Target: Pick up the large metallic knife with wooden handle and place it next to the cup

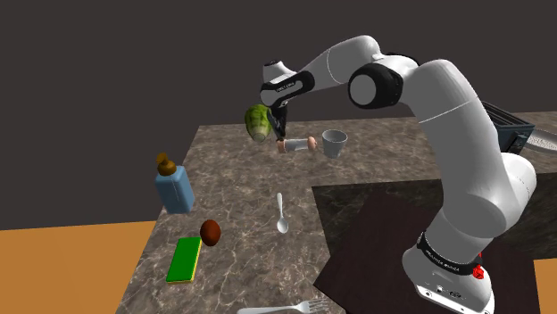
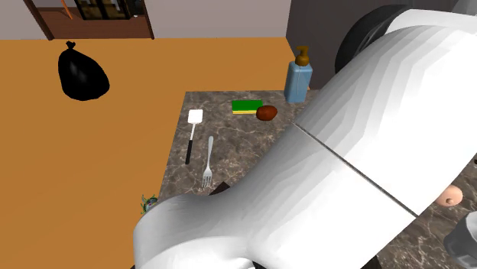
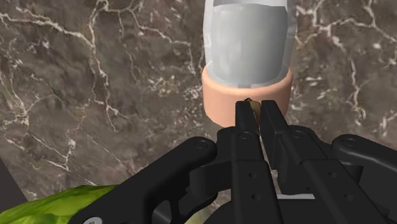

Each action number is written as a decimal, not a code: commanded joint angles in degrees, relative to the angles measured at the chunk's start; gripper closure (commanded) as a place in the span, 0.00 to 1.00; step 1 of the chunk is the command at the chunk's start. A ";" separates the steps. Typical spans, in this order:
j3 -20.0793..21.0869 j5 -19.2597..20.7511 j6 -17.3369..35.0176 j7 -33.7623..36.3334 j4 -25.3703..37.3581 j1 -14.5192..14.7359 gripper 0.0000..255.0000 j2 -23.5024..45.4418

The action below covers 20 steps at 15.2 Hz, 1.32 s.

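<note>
Grey-bodied and peach-ended, the shaker [image 1: 297, 144] is pictured at the far end of the dark, white-veined bench [image 1: 250, 205]. It is just beside the pale grey cup [image 1: 334, 143], at the cup's nine o'clock in the shoulder view. The white arm [image 1: 464, 169] is seen reaching from its stand towards eleven o'clock, with the black jaws set over one peach end of the shaker.

In the wrist view the jaws are shown almost together at the small knob on the peach end, with only a thin tan sliver seen between them. They appear to be clamped on it, though the contact itself is masked by the fingers [image 3: 244, 127]. The grey body is pointed straight away from the jaws. A leafy green vegetable [image 1: 259, 123] is seen close against the jaws at their nine o'clock in the shoulder view.

Further down the bench in the same view, a spoon [image 1: 282, 214] is laid at the shaker's six o'clock. A blue bottle [image 1: 174, 189] with a brown pump is stood near the bench's edge. A brown rounded object [image 1: 210, 232] and a green sponge [image 1: 185, 260] are placed at the spoon's seven o'clock. A fork [image 1: 286, 309] is seen at the picture's lower edge.

In the second exterior view a white-headed spatula [image 2: 191, 134] is laid at the fork's ten o'clock. A black bag [image 2: 82, 72] is set on the orange floor [image 2: 92, 153].
</note>
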<state>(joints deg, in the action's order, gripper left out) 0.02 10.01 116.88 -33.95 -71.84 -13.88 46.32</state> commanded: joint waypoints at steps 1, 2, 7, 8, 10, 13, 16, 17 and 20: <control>-0.11 0.08 0.69 0.22 -0.22 -0.01 1.00 1.56; -0.12 0.11 1.18 0.30 -0.31 -0.01 1.00 1.97; -0.20 0.28 3.50 0.70 -0.49 -0.01 1.00 4.14; -0.22 0.31 3.98 0.78 -0.47 -0.01 1.00 4.63; -0.23 0.30 3.98 0.77 -0.47 0.00 1.00 4.63; -0.52 0.04 4.00 0.65 -0.48 0.20 1.00 4.63; -0.98 -0.38 4.04 0.45 -0.49 0.52 1.00 4.63; -1.02 -0.21 4.97 0.93 -3.32 0.79 0.00 2.79; -0.90 -0.40 3.04 0.69 -0.73 0.87 0.00 3.39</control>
<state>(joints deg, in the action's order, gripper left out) -0.86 9.62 121.27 -33.27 -71.63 -12.99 50.04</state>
